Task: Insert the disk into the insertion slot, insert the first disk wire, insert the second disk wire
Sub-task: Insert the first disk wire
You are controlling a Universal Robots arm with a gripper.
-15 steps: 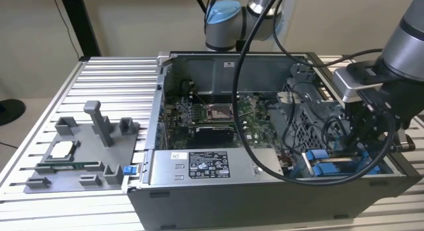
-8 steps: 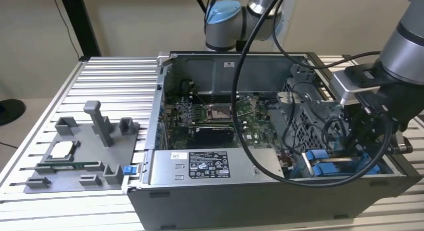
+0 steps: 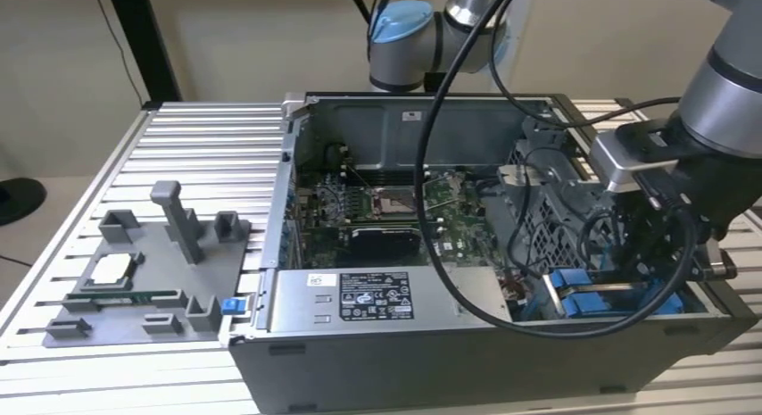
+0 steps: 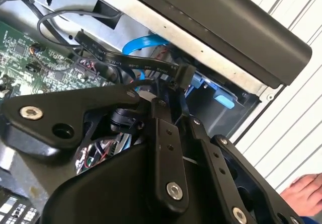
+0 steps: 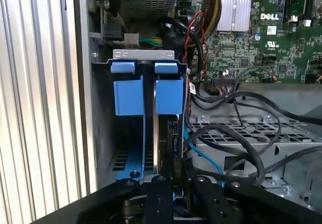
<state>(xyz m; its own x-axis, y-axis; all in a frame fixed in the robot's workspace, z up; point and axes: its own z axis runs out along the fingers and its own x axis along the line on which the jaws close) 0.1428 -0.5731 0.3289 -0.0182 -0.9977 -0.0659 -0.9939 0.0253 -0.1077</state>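
Observation:
The disk (image 5: pixel 166 138) stands on edge in the insertion slot (image 5: pixel 143 56), under one of two blue plastic tabs (image 5: pixel 168 94). In the exterior view the slot's blue parts (image 3: pixel 592 296) lie at the case's front corner on that view's right. My gripper (image 3: pixel 640 247) reaches down into that corner. In both wrist views its fingers (image 5: pixel 161 196) close around the black connector (image 4: pixel 183 76) of a flat black disk wire (image 4: pixel 121 60), right at the disk's end. A blue disk wire (image 4: pixel 146 44) curves just behind it.
The open computer case (image 3: pixel 393 379) lies on a ribbed metal table (image 3: pixel 202 147). Motherboard (image 5: pixel 261 38), a perforated grey cage (image 5: pixel 251 133) and loose black cables (image 5: pixel 241 148) crowd the bay. A grey fixture block (image 3: pixel 155 281) sits on the exterior view's left. A person's hand (image 4: pixel 304 194) is beside the case.

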